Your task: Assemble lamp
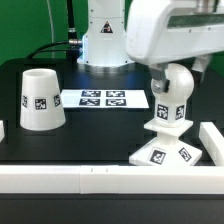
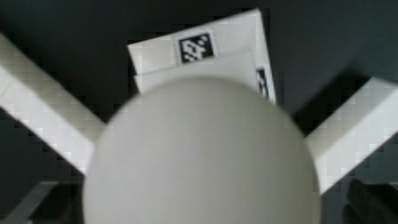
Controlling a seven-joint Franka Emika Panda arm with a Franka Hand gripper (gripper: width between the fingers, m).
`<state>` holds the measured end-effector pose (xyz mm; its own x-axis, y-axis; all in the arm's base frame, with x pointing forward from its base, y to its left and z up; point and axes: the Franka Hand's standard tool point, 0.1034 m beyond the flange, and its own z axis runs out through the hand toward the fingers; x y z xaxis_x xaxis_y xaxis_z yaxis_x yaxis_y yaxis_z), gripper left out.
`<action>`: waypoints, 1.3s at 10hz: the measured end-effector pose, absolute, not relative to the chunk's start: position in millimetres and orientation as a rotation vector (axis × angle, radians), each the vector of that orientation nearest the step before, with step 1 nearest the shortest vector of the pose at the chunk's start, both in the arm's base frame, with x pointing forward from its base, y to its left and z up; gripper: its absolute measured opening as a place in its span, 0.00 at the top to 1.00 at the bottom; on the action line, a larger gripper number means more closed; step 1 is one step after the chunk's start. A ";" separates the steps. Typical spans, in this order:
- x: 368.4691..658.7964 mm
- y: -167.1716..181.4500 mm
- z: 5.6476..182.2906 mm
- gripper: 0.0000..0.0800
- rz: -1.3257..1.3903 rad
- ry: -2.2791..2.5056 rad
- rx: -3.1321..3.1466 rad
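The rounded bulb [image 1: 173, 98] stands upright on the flat stepped base [image 1: 165, 152] at the exterior view's right, tags facing front. My gripper [image 1: 171, 82] hangs over the bulb's top, one dark finger [image 1: 157, 82] beside it. In the wrist view the bulb [image 2: 205, 150] fills the middle, with the dark fingers [image 2: 368, 200] at either side and a sliver of gap showing, so the gripper is open around it. Beyond the bulb a tagged corner of the base [image 2: 192, 50] shows. The tapered shade [image 1: 40, 98] stands mouth down at the exterior view's left.
The marker board [image 1: 103, 98] lies flat between the shade and the bulb. White border rails run along the front [image 1: 90, 176] and the right [image 1: 213, 140], close by the base. The arm's pedestal [image 1: 105, 40] stands at the back.
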<state>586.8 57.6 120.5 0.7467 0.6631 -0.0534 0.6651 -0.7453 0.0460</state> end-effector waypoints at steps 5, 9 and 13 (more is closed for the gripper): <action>552.2 7.0 114.2 0.13 -0.083 1.138 2.864; 551.9 7.9 113.3 0.13 -0.084 1.143 2.863; 527.7 -20.0 126.7 0.13 -0.084 1.250 2.826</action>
<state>527.7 -20.0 126.7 0.6718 0.7374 -0.0696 0.7401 -0.6721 0.0238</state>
